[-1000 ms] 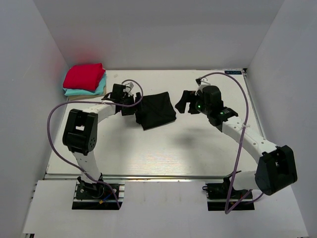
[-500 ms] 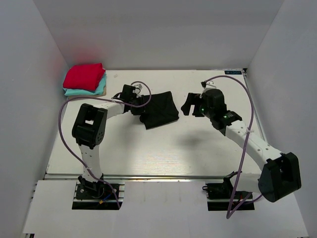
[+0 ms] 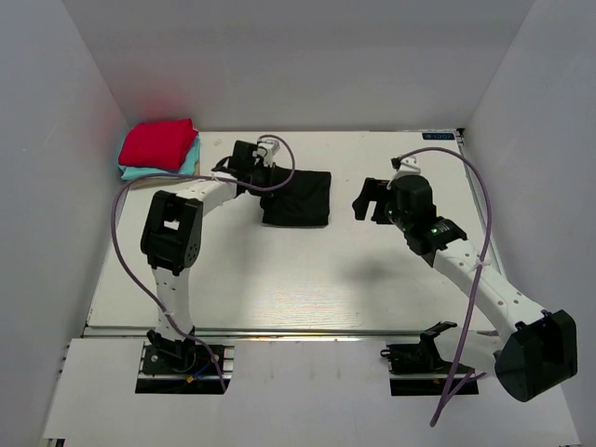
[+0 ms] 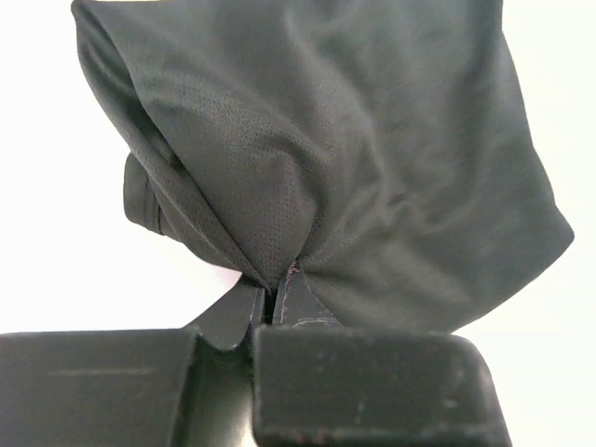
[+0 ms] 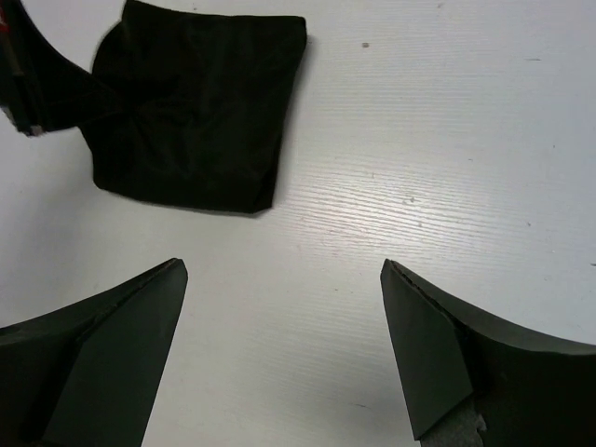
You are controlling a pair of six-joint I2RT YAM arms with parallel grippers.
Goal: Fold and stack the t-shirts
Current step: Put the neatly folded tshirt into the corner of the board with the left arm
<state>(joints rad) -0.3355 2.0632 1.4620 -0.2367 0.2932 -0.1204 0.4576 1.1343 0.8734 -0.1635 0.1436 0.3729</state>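
up near the top middle lies the black shirt (image 3: 298, 197). the left gripper (image 4: 277, 296) pinches its edge tight; the right gripper (image 5: 281, 268) hangs wide open. it looks soft and floppy, so hold edges.

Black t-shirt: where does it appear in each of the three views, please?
Top external: the black t-shirt lies folded just above the middle of the picture.
Left wrist: the black t-shirt fills the upper part, with its edge pinched at the bottom centre.
Right wrist: the black t-shirt is at the upper left.
Shared landmark: the left gripper, shut on the shirt's edge.
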